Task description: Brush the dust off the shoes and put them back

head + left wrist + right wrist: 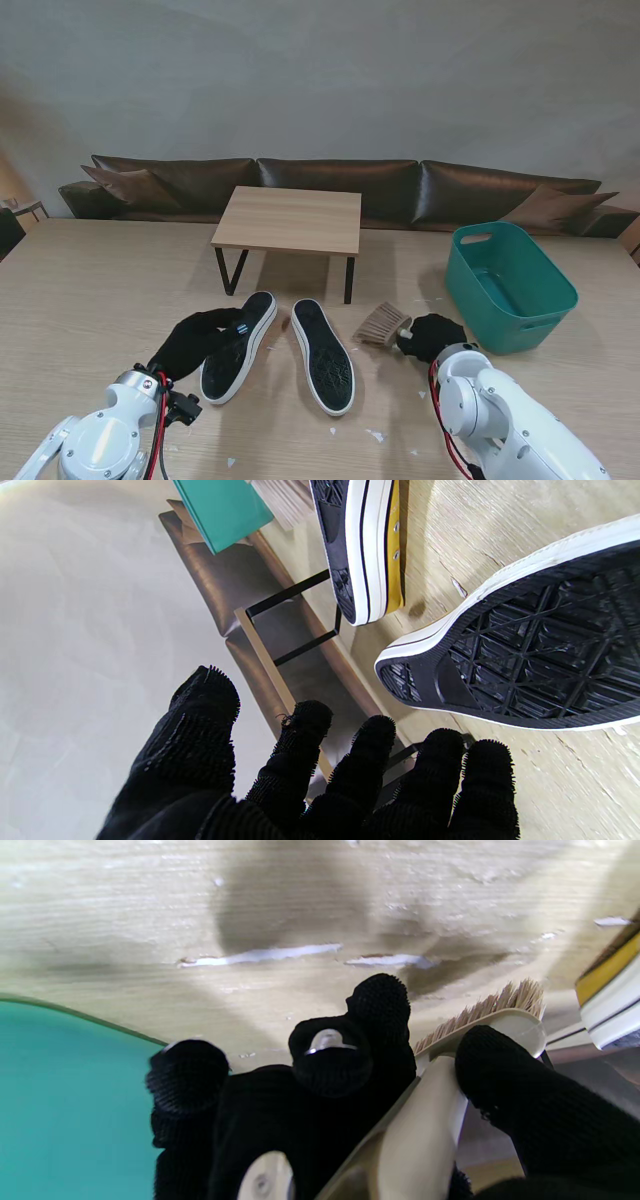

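So the big light wooden table (90,300) takes up most of the view, with a dark brown leather sofa (330,185) running along its far edge. Sitting on the table, far from me, is a small wooden bench with black metal legs (290,220), and I'll place everything off that. Right of the bench is a teal plastic basket with cut-out handles (510,285).

Just on my side of the bench are two black-soled canvas sneakers with white rubber edges, both soles up. The left shoe (240,348) lies near the bench's left leg, the right shoe (323,357) near its right leg, close together but not touching. The left wrist view shows yellow canvas on one. No brand or writing readable on the soles, just a diamond tread.

The black-gloved left hand (200,338) has its fingers spread, holding nothing, right at the left shoe; can't tell if it touches. The black-gloved right hand (432,337), nearer me and right of the bench, is wrapped around the handle of a cream plastic brush with tan bristles (382,324), bristles pointing toward the shoes.
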Controlling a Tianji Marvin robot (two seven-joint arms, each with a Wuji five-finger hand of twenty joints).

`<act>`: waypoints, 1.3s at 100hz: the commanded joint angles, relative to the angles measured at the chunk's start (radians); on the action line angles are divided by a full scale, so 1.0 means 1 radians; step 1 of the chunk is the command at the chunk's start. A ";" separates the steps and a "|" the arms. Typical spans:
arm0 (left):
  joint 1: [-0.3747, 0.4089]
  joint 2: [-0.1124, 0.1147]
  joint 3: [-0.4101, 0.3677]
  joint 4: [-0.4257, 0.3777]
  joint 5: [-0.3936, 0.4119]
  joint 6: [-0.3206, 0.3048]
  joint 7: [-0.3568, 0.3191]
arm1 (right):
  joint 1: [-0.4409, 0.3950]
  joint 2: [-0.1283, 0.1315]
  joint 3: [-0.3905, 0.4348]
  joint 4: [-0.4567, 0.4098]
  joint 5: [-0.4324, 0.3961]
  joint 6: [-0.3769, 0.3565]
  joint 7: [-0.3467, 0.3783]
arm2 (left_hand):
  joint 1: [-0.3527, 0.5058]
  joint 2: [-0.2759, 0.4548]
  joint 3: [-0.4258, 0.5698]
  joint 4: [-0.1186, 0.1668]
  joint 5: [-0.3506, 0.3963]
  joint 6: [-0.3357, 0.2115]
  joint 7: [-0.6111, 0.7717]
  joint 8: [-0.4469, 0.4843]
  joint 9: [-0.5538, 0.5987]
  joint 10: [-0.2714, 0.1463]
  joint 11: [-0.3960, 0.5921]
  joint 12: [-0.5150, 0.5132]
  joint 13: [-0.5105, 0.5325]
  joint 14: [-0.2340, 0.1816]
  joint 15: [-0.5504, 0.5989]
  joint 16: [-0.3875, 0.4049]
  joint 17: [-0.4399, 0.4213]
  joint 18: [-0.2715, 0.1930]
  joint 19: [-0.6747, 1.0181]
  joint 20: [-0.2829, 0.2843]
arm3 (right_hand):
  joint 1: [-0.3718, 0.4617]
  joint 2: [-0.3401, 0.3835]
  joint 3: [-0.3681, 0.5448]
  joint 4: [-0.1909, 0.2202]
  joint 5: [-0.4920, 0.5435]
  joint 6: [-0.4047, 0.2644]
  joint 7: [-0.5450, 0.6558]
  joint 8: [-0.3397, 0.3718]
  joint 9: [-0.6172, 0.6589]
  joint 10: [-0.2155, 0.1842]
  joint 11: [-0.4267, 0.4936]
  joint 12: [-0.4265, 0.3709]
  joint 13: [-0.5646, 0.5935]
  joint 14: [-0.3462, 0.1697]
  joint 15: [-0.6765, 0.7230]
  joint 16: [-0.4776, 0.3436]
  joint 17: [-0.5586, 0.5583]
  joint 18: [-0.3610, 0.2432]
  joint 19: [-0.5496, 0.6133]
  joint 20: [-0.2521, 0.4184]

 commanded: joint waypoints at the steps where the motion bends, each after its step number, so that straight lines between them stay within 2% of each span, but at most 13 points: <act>1: -0.001 -0.001 -0.002 -0.006 -0.001 0.006 -0.021 | -0.022 -0.002 0.009 -0.039 -0.001 -0.016 0.009 | 0.026 0.036 -0.029 0.037 0.024 0.006 0.002 0.006 0.000 -0.005 0.003 0.005 0.013 0.002 -0.009 0.007 -0.014 -0.031 -0.031 0.019 | 0.042 0.035 0.079 0.043 0.145 0.112 0.046 0.018 0.059 0.049 0.056 -0.014 -0.004 -0.088 0.090 0.034 0.385 0.032 0.072 0.025; 22: -0.012 0.005 -0.008 -0.008 0.014 0.023 -0.045 | -0.067 -0.002 0.046 -0.143 0.020 -0.059 0.029 | 0.027 0.035 -0.035 0.038 0.024 0.005 0.002 0.007 -0.001 -0.011 0.002 0.005 0.006 -0.005 -0.014 0.005 -0.026 -0.037 -0.035 0.018 | 0.043 0.031 0.077 0.044 0.144 0.109 0.044 0.023 0.059 0.049 0.057 -0.019 -0.005 -0.088 0.090 0.034 0.385 0.035 0.071 0.022; 42: -0.019 0.018 -0.018 -0.022 0.045 0.053 -0.097 | -0.026 -0.006 0.002 -0.160 0.055 -0.063 0.034 | 0.028 0.036 -0.041 0.038 0.025 0.003 0.003 0.008 -0.009 -0.021 0.000 0.004 -0.005 -0.016 -0.022 0.002 -0.039 -0.045 -0.039 0.018 | 0.039 0.033 0.075 0.044 0.142 0.102 0.041 0.028 0.058 0.046 0.054 -0.023 -0.004 -0.092 0.086 0.031 0.385 0.030 0.073 0.020; 72: -0.025 0.022 -0.020 -0.019 0.065 0.051 -0.111 | 0.076 -0.016 -0.106 -0.116 0.126 -0.052 0.037 | 0.028 0.040 -0.051 0.039 0.023 -0.001 0.003 0.008 -0.007 -0.030 0.002 0.004 -0.009 -0.021 -0.025 0.002 -0.046 -0.050 -0.041 0.018 | 0.033 0.034 0.074 0.044 0.142 0.097 0.040 0.031 0.058 0.042 0.053 -0.023 -0.004 -0.101 0.084 0.030 0.386 0.025 0.077 0.019; 108: -0.015 0.021 -0.017 -0.016 0.073 0.037 -0.099 | 0.214 -0.034 -0.250 0.018 0.202 -0.017 0.038 | 0.033 0.044 -0.059 0.040 0.026 0.000 0.005 0.009 -0.007 -0.027 0.002 0.004 -0.008 -0.020 -0.026 0.004 -0.045 -0.048 -0.040 0.020 | 0.025 0.038 0.072 0.043 0.140 0.089 0.037 0.034 0.058 0.035 0.051 -0.023 -0.003 -0.105 0.083 0.029 0.387 0.018 0.079 0.018; 120: -0.013 0.021 -0.016 -0.013 0.077 0.038 -0.099 | 0.240 -0.031 -0.274 0.048 0.208 -0.017 0.063 | 0.034 0.046 -0.061 0.041 0.026 0.001 0.004 0.009 -0.007 -0.027 0.002 0.004 -0.008 -0.020 -0.026 0.004 -0.045 -0.049 -0.040 0.021 | 0.021 0.040 0.069 0.043 0.139 0.086 0.037 0.034 0.057 0.031 0.050 -0.024 -0.003 -0.113 0.082 0.029 0.387 0.015 0.079 0.018; 130: -0.012 0.020 -0.013 -0.012 0.077 0.040 -0.097 | 0.232 -0.023 -0.266 0.046 0.198 -0.029 0.082 | 0.036 0.047 -0.063 0.041 0.028 0.003 0.005 0.010 -0.008 -0.026 0.002 0.004 -0.007 -0.021 -0.025 0.004 -0.045 -0.048 -0.040 0.021 | 0.021 0.040 0.068 0.044 0.138 0.082 0.037 0.035 0.058 0.030 0.049 -0.024 -0.003 -0.113 0.082 0.029 0.387 0.010 0.079 0.017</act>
